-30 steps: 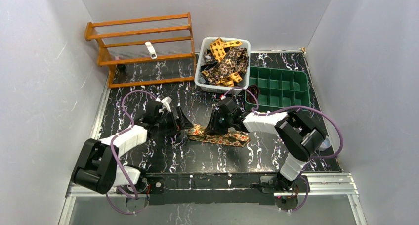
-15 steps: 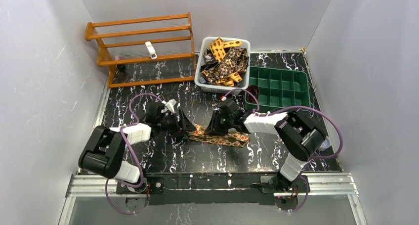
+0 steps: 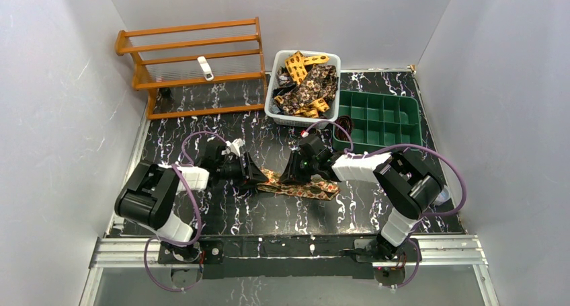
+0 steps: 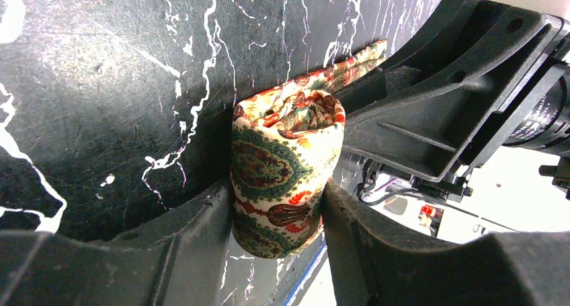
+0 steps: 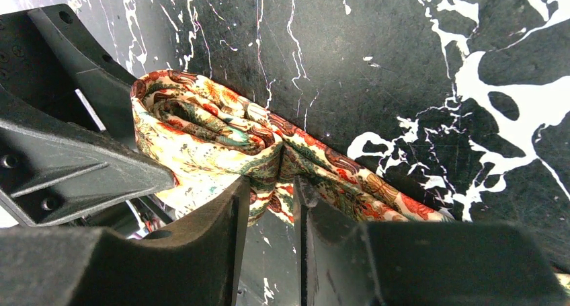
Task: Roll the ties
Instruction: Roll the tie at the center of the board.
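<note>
A cream, green and red paisley tie (image 3: 299,187) lies on the black marbled table, its left end rolled into a small coil (image 4: 286,168). My left gripper (image 3: 254,177) is shut on that coil, a finger on each side. My right gripper (image 3: 290,175) is shut on the flat tie just right of the coil; the fabric (image 5: 269,168) is pinched between its fingers and bunches up toward the left gripper. The rest of the tie (image 5: 383,195) trails off to the right. More ties (image 3: 304,84) fill a white basket.
The white basket (image 3: 273,109) stands at the back centre. A green compartment tray (image 3: 380,121) sits to its right. An orange wooden rack (image 3: 191,64) stands at the back left. Both grippers are close together at mid-table.
My left arm has swung its base and elbow rightward and its gripper has moved a little right along the tie toward the right gripper. The right arm has barely moved.
</note>
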Available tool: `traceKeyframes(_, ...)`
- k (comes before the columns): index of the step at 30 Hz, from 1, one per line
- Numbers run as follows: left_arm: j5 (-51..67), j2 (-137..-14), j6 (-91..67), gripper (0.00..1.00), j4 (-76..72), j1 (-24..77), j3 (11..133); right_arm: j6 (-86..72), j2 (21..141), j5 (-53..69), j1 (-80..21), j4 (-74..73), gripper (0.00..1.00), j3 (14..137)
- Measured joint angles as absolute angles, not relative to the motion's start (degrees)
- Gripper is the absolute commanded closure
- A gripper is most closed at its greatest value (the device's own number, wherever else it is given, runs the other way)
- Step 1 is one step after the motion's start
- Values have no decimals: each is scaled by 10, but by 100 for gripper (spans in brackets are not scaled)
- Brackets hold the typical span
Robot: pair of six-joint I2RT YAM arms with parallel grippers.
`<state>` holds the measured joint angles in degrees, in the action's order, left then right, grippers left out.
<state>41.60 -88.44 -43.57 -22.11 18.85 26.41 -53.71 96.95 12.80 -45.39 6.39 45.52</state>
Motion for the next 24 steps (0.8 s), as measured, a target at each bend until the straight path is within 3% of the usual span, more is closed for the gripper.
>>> traceKeyframes(8,415,-899,-427,67,-199,194,280,-532,968,132,-454,63,60,455)
traceKeyframes(16,359,-873,-387,70,-96,208,324,-509,940,139,-454,27,55,456)
traceKeyframes(24,249,-847,-356,71,11,242,382,-478,912,87,-455,-19,58,466)
